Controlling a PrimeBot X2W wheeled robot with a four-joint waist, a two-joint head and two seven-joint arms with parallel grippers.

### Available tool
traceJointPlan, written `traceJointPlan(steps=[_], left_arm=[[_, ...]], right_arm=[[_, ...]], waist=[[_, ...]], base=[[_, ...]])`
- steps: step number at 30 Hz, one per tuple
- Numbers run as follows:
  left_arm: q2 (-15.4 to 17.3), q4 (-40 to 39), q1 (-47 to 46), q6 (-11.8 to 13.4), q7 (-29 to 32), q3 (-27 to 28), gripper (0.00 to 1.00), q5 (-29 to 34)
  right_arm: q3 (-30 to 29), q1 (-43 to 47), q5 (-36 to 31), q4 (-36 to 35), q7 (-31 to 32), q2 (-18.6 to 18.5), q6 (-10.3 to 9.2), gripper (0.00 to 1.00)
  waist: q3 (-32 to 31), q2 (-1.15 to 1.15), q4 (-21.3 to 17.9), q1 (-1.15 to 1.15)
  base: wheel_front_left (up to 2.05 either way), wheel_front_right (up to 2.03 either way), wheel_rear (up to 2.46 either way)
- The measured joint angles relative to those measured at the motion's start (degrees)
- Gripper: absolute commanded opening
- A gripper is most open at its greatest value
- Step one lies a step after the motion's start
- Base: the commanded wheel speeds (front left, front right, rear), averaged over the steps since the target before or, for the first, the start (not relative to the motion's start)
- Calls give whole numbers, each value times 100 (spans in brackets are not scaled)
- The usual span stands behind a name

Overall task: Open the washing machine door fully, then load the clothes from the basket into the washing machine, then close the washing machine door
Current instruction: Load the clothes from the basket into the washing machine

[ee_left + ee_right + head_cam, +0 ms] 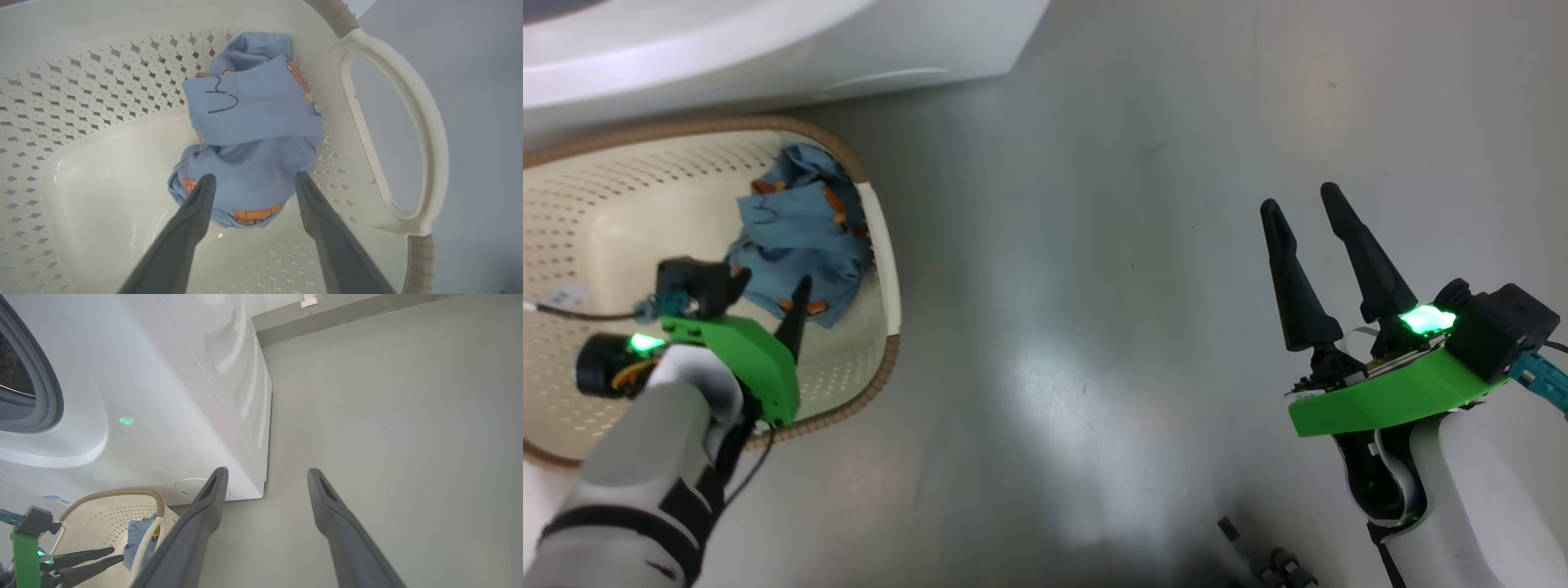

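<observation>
Clothes (253,139), one soft light blue fabric bundle with orange-brown figures, lie at the 3 o'clock end of the cream perforated plastic basket (102,102), at 9 o'clock beside the white washing machine (163,396). My left gripper (253,177) hangs over them, fingers (192,220) spread either side of the bundle; my right gripper (1300,200) hovers parted over grey floor (1094,286) at 3 o'clock.

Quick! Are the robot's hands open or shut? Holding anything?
Left gripper: open, astride the clothes in the basket, not gripping them yet.
Right gripper: open, empty, over the floor.
</observation>
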Motion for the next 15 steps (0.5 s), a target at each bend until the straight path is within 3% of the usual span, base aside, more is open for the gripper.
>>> traceJointPlan(steps=[15], left_arm=[[366,192,-753,-4,198,-1049,100,-816]], right_arm=[[126,-131,-1,-120,0,12,0,100]], waist=[[592,0,-303,0]], base=[[0,0,0]])
